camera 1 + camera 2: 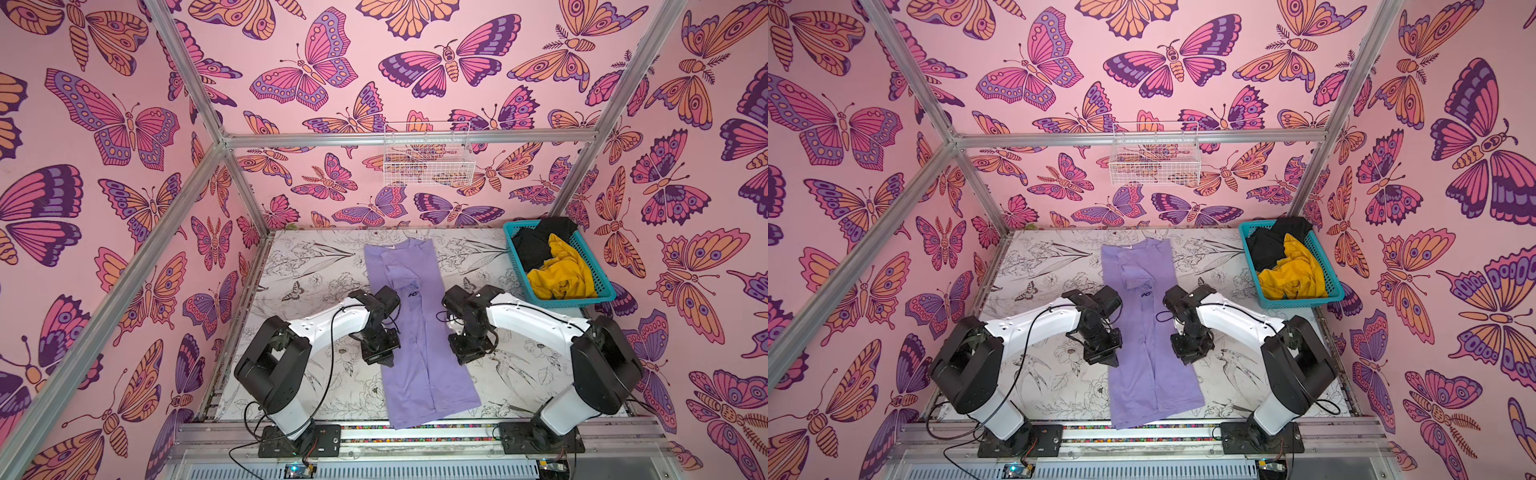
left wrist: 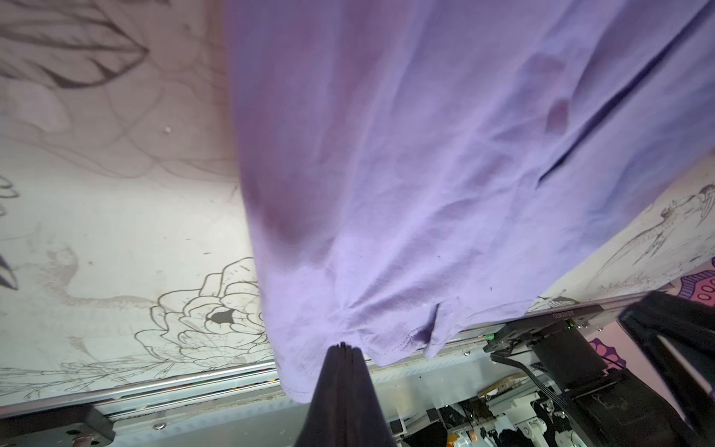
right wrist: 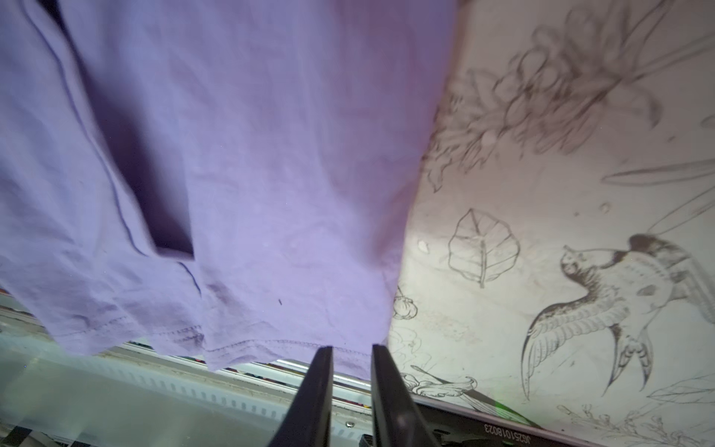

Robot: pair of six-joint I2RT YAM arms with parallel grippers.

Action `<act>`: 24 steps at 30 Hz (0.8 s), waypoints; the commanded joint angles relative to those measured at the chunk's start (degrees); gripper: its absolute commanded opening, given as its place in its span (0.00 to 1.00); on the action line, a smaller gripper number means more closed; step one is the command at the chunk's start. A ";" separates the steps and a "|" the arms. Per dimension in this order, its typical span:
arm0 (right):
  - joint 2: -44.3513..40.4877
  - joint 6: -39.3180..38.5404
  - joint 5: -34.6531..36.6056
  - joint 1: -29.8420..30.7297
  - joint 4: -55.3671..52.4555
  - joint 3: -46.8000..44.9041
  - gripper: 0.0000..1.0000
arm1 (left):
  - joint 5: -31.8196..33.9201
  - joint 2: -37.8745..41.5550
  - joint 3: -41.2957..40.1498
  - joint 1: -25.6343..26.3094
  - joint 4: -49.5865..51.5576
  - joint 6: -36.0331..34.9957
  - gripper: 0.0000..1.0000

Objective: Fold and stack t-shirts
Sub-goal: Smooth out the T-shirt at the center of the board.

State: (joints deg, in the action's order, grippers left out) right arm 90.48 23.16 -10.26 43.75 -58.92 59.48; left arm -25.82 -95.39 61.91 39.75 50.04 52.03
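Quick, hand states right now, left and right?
Left hand: closed tight at the edge of the lavender shirt; no cloth visibly gripped.
Right hand: slightly open, empty, beside the shirt.

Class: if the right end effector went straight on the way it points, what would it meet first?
Probably the lavender t-shirt, near its right side edge, which lies just past the right end effector. Depth is unclear from here.

I'm in a robot lab cell: aluminium frame, butterfly-print walls. My left arm and right arm sit bolted to a rail edging the printed table.
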 commanded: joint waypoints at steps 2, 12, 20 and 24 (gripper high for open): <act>-5.77 6.94 0.82 3.26 -0.38 -5.64 0.29 | -3.78 -0.35 -3.09 3.65 0.52 2.62 0.00; -15.49 12.04 1.24 5.42 -3.05 -13.91 0.57 | -2.15 3.34 -8.95 12.03 9.28 9.06 0.00; -15.79 12.81 0.70 5.38 -4.53 -12.78 0.57 | -3.95 5.89 -11.37 15.61 11.40 12.53 0.00; -14.41 14.23 1.05 6.21 -6.75 -9.91 0.56 | -5.48 3.72 -10.24 17.48 11.36 13.22 0.00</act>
State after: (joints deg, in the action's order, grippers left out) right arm 75.26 35.70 -9.89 49.01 -62.81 46.46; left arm -29.61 -90.24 51.51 56.25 59.16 63.59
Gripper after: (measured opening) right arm 0.562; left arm 0.042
